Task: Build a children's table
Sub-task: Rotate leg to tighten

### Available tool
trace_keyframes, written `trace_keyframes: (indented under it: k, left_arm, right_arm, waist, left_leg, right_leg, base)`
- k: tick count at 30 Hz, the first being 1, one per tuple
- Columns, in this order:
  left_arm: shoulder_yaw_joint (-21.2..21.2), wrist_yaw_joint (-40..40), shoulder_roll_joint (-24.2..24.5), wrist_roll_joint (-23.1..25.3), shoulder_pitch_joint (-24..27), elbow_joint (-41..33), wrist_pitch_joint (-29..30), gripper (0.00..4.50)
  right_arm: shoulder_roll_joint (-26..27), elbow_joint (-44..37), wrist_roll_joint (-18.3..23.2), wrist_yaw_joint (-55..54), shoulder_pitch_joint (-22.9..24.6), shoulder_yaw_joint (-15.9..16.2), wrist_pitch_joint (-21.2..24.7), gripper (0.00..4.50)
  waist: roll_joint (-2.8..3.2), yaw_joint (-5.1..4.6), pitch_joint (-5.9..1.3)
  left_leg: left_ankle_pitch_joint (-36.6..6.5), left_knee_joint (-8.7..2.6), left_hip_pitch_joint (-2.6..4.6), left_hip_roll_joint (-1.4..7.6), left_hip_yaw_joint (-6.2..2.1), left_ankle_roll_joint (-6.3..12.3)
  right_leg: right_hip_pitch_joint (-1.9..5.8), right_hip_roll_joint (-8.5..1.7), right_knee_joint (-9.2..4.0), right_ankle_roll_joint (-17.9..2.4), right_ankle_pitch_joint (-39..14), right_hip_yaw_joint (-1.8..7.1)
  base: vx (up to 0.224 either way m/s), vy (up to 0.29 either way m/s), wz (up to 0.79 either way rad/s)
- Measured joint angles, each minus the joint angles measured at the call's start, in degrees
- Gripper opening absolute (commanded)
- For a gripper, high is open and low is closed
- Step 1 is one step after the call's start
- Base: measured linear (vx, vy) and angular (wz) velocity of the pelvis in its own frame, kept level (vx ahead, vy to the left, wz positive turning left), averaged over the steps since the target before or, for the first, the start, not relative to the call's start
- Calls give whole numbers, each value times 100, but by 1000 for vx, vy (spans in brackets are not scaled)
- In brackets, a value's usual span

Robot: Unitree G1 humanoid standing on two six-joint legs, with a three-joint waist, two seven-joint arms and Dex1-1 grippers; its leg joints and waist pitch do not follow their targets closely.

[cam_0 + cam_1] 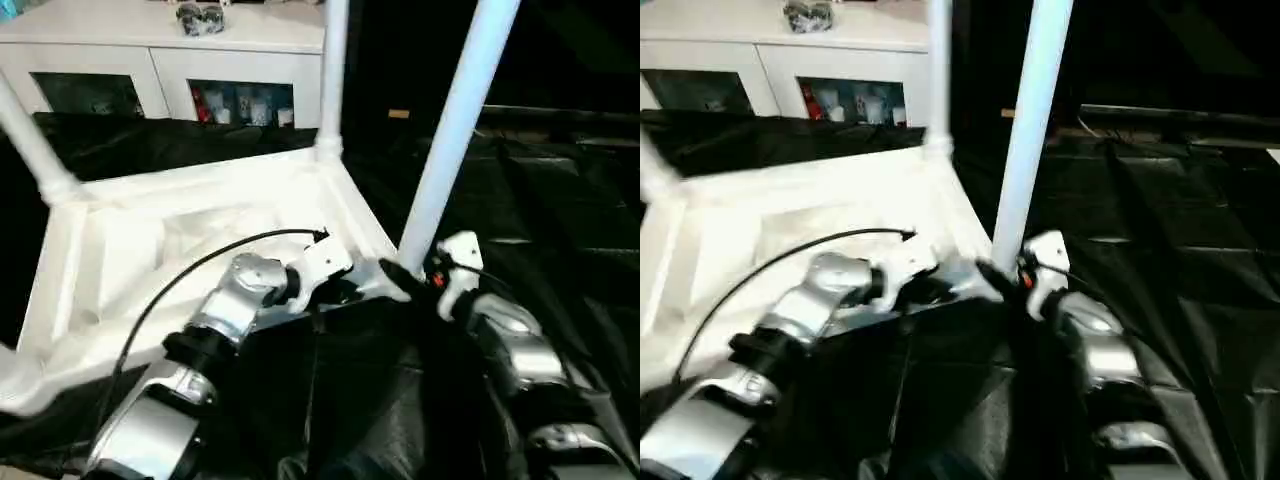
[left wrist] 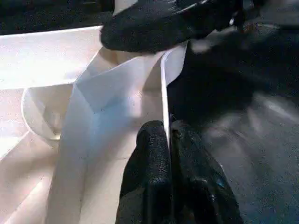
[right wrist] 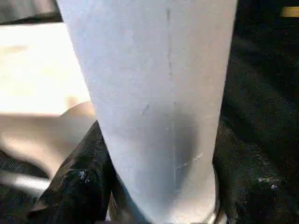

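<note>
Left eye view: table top (image 1: 180,240) lying upside down on black sheeting. Left gripper (image 2: 167,154) is clamping its rim; right gripper (image 3: 154,186) is grasping the near leg (image 1: 455,130). Next: letting go of it and gripping it again to keep turning it in.

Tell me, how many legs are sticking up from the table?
3. One leg stands at the near corner between the right fingers, one at the far corner by the cabinet, one at the left. A fourth may be hidden.
</note>
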Motion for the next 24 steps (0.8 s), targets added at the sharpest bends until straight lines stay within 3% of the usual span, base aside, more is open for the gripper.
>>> trace_keyframes:
  k: [1, 3, 7, 8, 10, 15, 19, 20, 24]
  left_arm:
    - [2, 19, -10, 3, 0, 0, 4, 0]
    - [4, 0, -9, 3, 2, -9, -2, 0]
    - [-4, -156, 24, 3, 57, -117, -39, 0]
    - [-21, -311, 86, -27, 119, -223, -56, 0]
    - [-35, -454, 178, -51, 199, -356, -97, 0]
    - [-102, -1095, 445, -231, 298, -522, -171, 0]
    - [-179, -1762, 691, -378, 396, -658, -331, 0]
    - [-197, -1943, 749, -408, 426, -697, -366, 0]
    - [-295, -2435, 882, -519, 446, -734, -381, 0]
  right_arm:
    - [38, 0, -8, -101, 1, -7, -26, 256]
    - [81, 7, -31, -165, 15, -19, -124, 312]
    - [165, -5, 26, -146, 25, -82, -172, 328]
    - [151, -19, 64, -5, 27, -77, -149, 357]
    - [83, -97, 69, 278, 77, -17, -118, 370]
    - [-452, -506, 197, 1634, 364, 343, 0, 370]
    - [-988, -870, 361, 3038, 599, 648, 143, 370]
    - [-1142, -966, 385, 3392, 624, 770, 191, 343]
    - [-1545, -1092, 452, 4263, 627, 1006, 382, 331]
  waist:
    - [3, 1, -2]
    - [5, 2, -3]
    - [5, 22, -4]
    - [4, 32, -4]
    - [2, 41, -3]
    - [-16, 60, 9]
    - [-25, 169, 11]
    - [-30, 188, 12]
    - [-44, 235, 6]
  left_leg:
    - [0, 0, -1, 0, -1, 0]
    - [0, -2, -1, 0, -1, 0]
    - [0, -13, -1, 0, -1, 0]
    - [2, -17, -1, 0, -1, 3]
    - [4, -20, -3, 2, -1, 7]
    - [16, -19, -4, 1, -1, 28]
    - [17, -12, -8, 4, 1, 28]
    - [17, -9, -8, 4, 1, 28]
    - [17, -5, -11, 4, 2, 28]
  right_leg:
    - [1, 0, 0, 0, 0, 0]
    - [0, 0, 0, 1, -1, 0]
    - [-10, 1, -1, 2, -2, -1]
    - [-13, 1, -1, 4, -4, -2]
    - [-17, 2, -1, 8, -8, -4]
    - [-18, 2, -1, 11, -11, -5]
    - [-15, 2, 0, 13, -12, -4]
    - [-13, 1, -1, 13, -12, -3]
    - [-8, 0, -1, 14, -13, -2]
  base:
    - [0, 0, 0]
    - [0, 0, 0]
    - [0, 0, 0]
    - [0, 0, 0]
    - [0, 0, 0]
    - [0, 0, 0]
    - [0, 0, 0]
    - [0, 0, 0]
    - [0, 0, 0]
